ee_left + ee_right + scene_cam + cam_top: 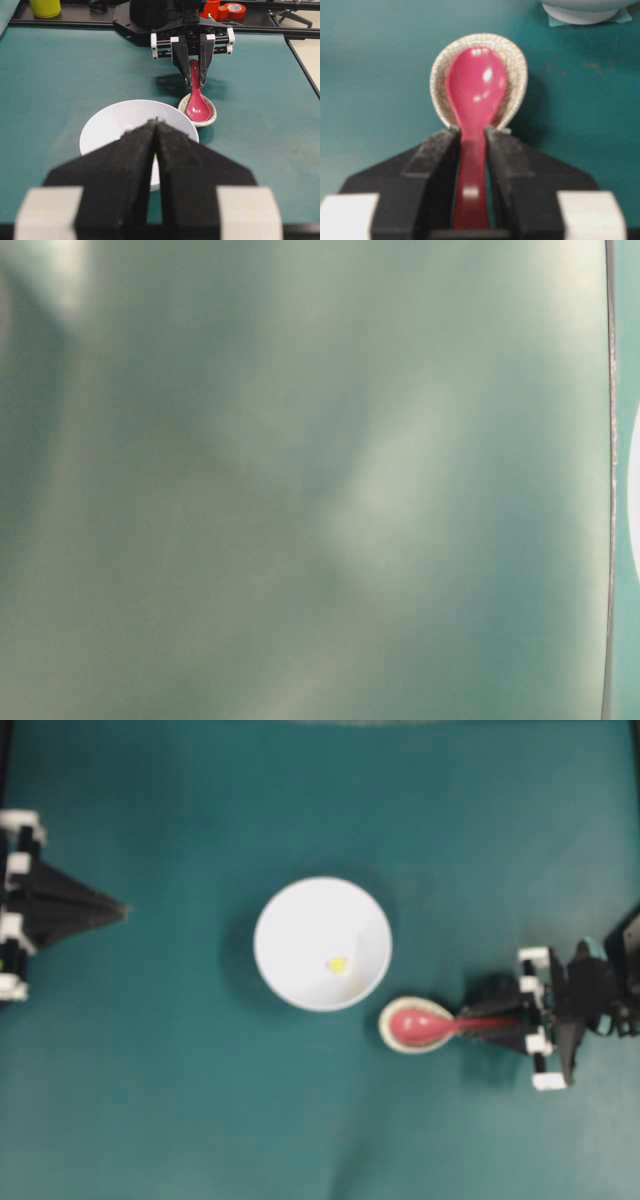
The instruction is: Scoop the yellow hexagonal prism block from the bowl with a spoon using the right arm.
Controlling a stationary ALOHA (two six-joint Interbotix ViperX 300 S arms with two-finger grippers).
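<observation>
We see the white bowl (322, 944) near the middle of the teal table (180, 1120), and the tiny yellow block (338, 964) lies inside it, toward the right-hand wall. Just beside the bowl, toward the right edge, the pink-red spoon (476, 92) rests with its scoop in the speckled rest (517, 70). The right gripper (472, 136) is down at the handle — its fingers (437, 155) sit close on either side of it, narrowed to the handle's width, gripping it as far as we can tell. Over at the left edge, the left gripper (156, 124) hangs clear of everything — its fingers pressed together, holding nothing.
</observation>
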